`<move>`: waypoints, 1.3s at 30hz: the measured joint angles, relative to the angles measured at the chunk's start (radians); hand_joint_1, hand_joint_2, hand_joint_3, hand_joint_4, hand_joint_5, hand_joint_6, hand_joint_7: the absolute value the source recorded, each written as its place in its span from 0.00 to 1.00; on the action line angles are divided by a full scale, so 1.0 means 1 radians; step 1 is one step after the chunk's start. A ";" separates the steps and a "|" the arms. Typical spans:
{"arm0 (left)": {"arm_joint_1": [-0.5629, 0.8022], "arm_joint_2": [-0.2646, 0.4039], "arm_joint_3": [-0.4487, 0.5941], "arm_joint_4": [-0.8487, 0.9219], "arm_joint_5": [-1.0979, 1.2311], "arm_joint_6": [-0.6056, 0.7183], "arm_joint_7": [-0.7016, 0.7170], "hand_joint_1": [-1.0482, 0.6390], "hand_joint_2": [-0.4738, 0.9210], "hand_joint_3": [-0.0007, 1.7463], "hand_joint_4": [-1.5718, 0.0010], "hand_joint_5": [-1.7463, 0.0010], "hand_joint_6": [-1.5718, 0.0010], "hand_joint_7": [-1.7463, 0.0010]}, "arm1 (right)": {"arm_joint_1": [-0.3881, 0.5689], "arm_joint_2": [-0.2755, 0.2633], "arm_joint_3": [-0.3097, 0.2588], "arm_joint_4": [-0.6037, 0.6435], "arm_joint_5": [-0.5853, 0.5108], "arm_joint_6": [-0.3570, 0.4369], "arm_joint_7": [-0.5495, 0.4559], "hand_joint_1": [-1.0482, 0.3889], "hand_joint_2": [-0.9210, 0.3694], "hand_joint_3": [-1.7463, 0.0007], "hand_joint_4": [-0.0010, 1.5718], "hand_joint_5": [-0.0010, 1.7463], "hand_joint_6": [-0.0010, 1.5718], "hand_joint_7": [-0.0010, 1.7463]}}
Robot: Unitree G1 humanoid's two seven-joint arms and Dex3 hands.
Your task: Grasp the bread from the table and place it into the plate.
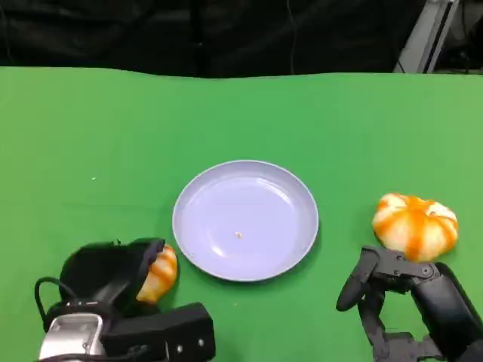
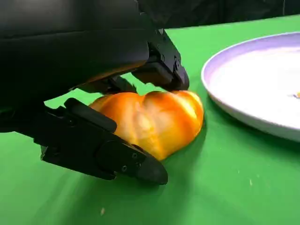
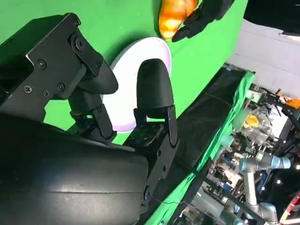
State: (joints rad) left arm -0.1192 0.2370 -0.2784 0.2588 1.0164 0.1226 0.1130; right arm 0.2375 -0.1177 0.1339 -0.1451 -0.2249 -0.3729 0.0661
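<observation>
Green cloth covers the table (image 1: 90,128). From the head view, a pale purple plate (image 1: 198,191) sits in the middle with a tiny crumb (image 1: 238,235) in it. The left hand (image 1: 113,275) is just left of the plate, with its fingers wrapped around an orange bread roll (image 1: 160,273) that rests on the cloth. A second orange roll (image 1: 415,224) lies to the right of the plate. The right hand (image 1: 404,298) is just below it, fingers apart and holding nothing. From the left wrist view, black fingers (image 2: 103,150) press on both sides of the bread roll (image 2: 154,119), close to the plate's rim (image 2: 243,110). From the right wrist view, the right hand's fingers (image 3: 153,93) are spread wide beside the plate (image 3: 126,75).
</observation>
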 measured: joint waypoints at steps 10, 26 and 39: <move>0.034 0.054 -0.015 0.043 -0.077 -0.133 0.288 0.48 1.00 0.08 0.53 0.00 0.58 0.15 | -0.001 0.000 -0.003 0.002 -0.001 -0.001 0.000 0.81 0.47 0.16 0.53 0.95 0.51 0.77; 0.107 0.083 0.014 -0.074 -0.128 -0.280 0.524 0.55 0.68 0.62 0.46 0.01 0.47 0.20 | -0.011 0.004 -0.003 0.008 -0.003 -0.005 -0.003 0.81 0.48 0.16 0.53 0.94 0.51 0.77; -0.075 0.021 -0.021 -0.014 -0.194 -0.354 0.503 0.53 0.64 0.72 0.45 0.00 0.50 0.13 | -0.011 0.005 -0.001 0.008 -0.001 -0.005 -0.002 0.82 0.47 0.18 0.53 0.95 0.50 0.76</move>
State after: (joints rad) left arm -0.1944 0.2576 -0.2991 0.2449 0.8227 -0.2312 0.6159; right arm 0.2263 -0.1132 0.1333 -0.1370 -0.2255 -0.3783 0.0638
